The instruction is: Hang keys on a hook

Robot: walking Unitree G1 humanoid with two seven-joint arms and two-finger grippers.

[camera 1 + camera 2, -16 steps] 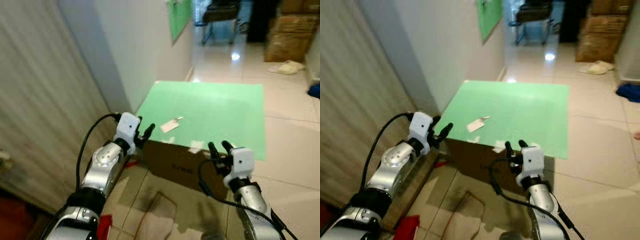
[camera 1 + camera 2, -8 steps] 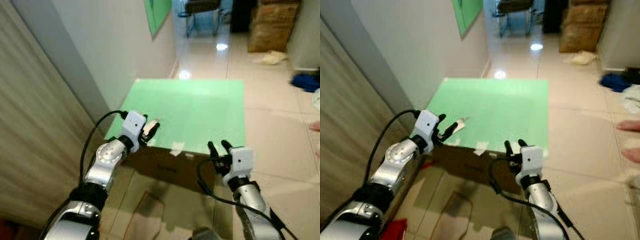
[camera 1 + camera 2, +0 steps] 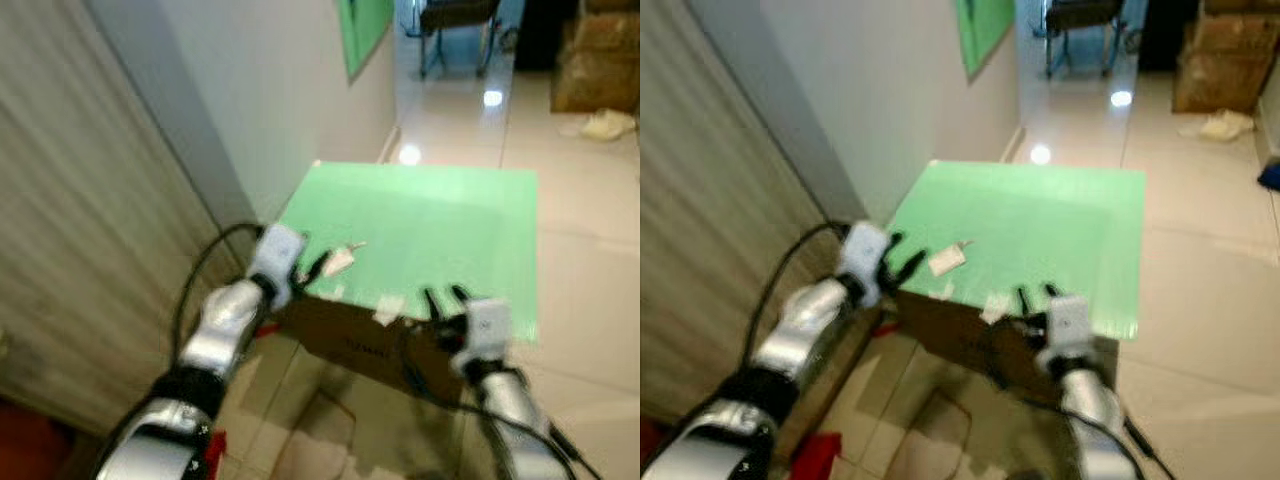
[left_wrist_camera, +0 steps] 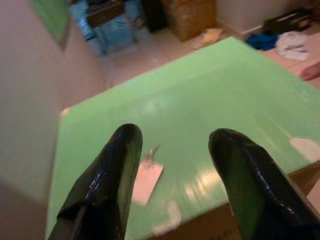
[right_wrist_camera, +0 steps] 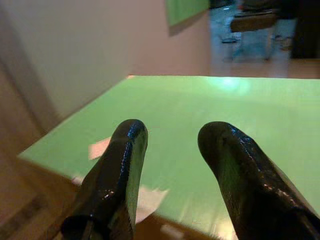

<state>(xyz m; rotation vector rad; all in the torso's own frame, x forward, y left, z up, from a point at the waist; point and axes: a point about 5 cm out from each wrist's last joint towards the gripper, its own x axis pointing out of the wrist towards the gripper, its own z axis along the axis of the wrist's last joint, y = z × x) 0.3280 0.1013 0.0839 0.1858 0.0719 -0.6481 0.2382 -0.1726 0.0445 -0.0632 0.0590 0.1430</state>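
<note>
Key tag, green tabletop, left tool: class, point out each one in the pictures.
key tag (image 4: 146, 181), left wrist view, middle of the white tag
green tabletop (image 3: 440, 225), left eye view, bare middle
left tool (image 3: 897, 255), right eye view, between fingertips

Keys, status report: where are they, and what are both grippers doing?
Left gripper open, just short of the keys. Keys with white tag flat on green tabletop, ungrasped. Right gripper open at the near edge. Nothing between.

No legible text anywhere.

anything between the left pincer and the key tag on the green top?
Nothing. In the left wrist view, bare green top lies between the open left pincer and the white key tag, which lies flat by one finger.
</note>
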